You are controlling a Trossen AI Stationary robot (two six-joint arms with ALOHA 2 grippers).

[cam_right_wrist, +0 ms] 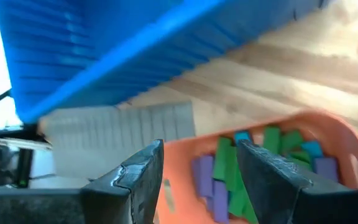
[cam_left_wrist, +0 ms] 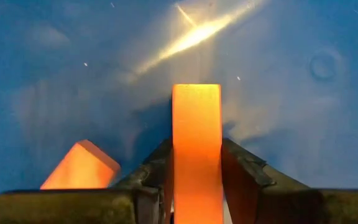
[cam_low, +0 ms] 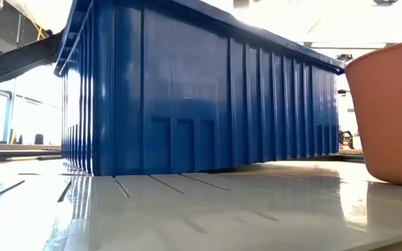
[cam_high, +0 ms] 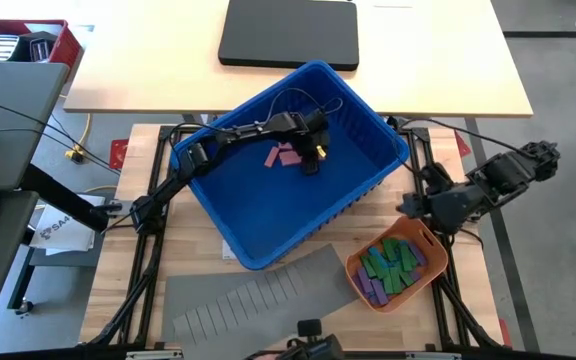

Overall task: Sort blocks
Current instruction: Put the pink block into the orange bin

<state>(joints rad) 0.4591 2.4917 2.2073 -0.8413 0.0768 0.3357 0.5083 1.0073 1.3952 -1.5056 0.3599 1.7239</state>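
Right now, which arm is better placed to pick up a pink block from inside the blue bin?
The left. Its gripper is already down inside the blue bin, fingers on either side of one pink block, others beside it. The right gripper hangs open over the orange tray, outside the bin.

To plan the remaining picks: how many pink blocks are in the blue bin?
At least 3. One pink block stands gripped in the left gripper; the others lie on the blue bin floor beside it. More may hide under the arm.
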